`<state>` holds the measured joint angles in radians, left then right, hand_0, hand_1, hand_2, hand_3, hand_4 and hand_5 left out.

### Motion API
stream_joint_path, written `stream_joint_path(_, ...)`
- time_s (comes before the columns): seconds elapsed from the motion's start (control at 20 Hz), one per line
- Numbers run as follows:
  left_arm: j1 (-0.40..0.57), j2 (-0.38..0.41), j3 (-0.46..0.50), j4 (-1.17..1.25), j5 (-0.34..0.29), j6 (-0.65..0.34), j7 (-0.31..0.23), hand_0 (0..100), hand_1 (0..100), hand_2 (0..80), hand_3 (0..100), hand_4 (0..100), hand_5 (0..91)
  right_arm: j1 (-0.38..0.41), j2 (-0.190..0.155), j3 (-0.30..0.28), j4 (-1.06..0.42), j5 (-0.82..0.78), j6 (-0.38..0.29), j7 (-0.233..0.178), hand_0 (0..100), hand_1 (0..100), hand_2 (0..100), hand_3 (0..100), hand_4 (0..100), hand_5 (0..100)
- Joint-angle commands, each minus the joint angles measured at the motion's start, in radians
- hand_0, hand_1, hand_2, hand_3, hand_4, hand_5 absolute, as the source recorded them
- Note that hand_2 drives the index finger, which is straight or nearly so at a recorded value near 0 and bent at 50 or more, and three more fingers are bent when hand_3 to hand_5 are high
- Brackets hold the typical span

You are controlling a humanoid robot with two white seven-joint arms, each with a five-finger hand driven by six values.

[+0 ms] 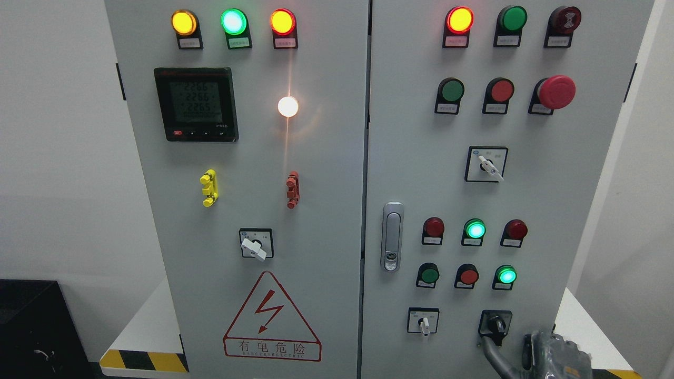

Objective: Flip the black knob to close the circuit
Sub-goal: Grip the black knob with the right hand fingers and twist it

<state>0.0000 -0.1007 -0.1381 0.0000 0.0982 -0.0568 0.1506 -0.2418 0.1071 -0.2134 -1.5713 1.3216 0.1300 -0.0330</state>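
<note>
Right hand (532, 347) enters at the bottom edge, right of centre, grey and mostly cropped; one finger (492, 350) reaches up to the black knob (496, 323), its tip at or just under the knob's lower edge (contact looks likely, can't confirm a grip). Rest of the fingers are cut off, so can't tell whether the hand is wide or curled. Black knob sits in a black square plate, lowest control on the right cabinet door (526, 189). Left of the knob on the same row: white selector switch (424, 322), lever pointing down. Above the knob: two rows of small buttons, with a lit green lamp (506, 275) directly above it and another lit green lamp (475, 229) higher up. Further above the knob, a second white selector (487, 165), then the big red mushroom button (555, 91) and a lit red lamp (459, 19) near the top. Door handle (392, 237) up-left of the knob, at the door edge. Far left of the knob, on the other door: digital meter (196, 103), a white glaring lamp (288, 106), red hazard triangle (271, 318) low down.
</note>
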Motion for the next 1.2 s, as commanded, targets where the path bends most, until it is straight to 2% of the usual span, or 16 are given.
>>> stream_joint_path(0.0,0.023,-0.001,0.0,-0.029,0.0,0.0,0.0,12,56,0.0,0,0,0.0,-0.002,-0.004,-0.058,0.002,-0.004,-0.001,-0.001,0,2,96,100,97,94)
stream_joint_path(1.15,0.023,-0.001,0.0,-0.029,0.0,0.0,0.0,12,56,0.0,0,0,0.0,-0.002,-0.006,-0.057,-0.026,-0.041,-0.007,-0.001,0,2,95,100,97,94)
